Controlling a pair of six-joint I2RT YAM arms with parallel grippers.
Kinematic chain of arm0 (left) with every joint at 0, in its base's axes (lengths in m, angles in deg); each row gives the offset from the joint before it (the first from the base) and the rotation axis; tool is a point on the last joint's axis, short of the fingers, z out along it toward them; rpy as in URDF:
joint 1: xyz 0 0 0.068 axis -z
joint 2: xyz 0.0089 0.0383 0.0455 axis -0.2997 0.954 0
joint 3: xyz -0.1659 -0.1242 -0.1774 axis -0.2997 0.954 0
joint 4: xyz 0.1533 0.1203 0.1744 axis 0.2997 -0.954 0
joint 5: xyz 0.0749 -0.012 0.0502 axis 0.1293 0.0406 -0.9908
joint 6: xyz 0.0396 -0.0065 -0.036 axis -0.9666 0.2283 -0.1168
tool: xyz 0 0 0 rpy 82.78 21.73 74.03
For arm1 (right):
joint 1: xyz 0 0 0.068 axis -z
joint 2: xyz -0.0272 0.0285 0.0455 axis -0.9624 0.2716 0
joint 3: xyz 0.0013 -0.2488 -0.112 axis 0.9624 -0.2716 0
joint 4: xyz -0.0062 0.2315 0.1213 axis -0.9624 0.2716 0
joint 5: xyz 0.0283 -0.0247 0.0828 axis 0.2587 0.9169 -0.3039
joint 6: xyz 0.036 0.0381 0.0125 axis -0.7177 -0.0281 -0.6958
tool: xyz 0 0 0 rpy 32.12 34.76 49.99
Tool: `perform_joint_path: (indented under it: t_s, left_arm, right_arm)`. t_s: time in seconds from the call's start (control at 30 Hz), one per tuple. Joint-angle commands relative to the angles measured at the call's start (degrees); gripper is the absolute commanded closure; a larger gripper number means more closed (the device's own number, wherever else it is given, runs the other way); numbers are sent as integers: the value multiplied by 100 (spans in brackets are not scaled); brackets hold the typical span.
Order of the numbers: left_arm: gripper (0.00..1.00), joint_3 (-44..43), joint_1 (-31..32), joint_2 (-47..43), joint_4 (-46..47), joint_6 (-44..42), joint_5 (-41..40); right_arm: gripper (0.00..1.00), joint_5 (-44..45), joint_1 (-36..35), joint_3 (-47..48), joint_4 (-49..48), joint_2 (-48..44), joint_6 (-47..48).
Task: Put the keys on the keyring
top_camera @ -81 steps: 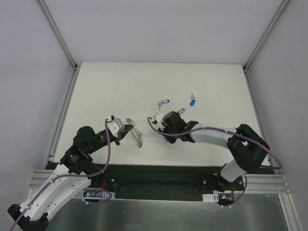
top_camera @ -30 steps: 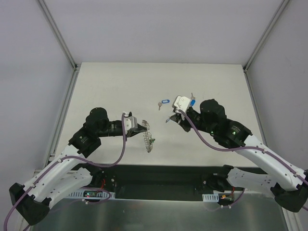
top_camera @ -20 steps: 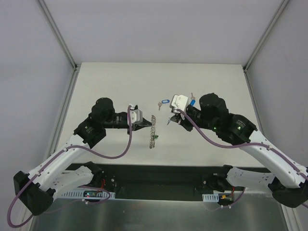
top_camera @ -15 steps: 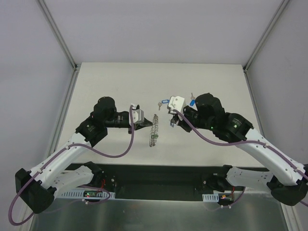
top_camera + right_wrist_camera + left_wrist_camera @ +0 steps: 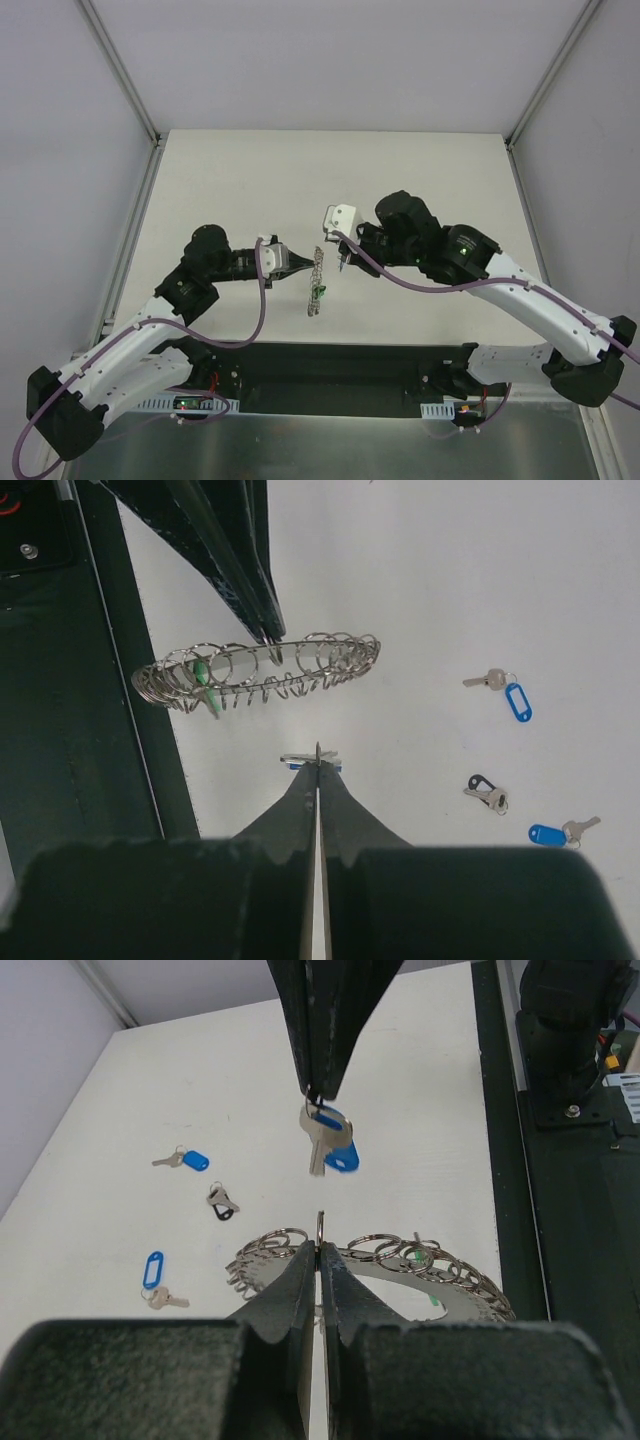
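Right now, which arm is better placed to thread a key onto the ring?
Probably right: the right gripper pinches a blue-tagged key close to the keyring, which the left gripper holds up steady.

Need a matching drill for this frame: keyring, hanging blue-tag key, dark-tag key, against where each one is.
Column 1
1. keyring
2. hanging blue-tag key
3. dark-tag key

Column 2
A. lying on the table
B. pinched in the left end effector, off the table
C. dangling from the right end effector

Pairs: 1-B, 2-C, 3-A
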Motion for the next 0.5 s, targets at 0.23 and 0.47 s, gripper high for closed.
perform_joint_path:
  t_s: [0.23,0.47]
  left_arm:
    - [100,123,446,-84,844,40,-469]
    - [100,149,605,-58,861,5,-574]
  right_arm:
    - [99,508,-450,-2,-165,79,253]
    - [99,649,-591,-90,-191,96,455]
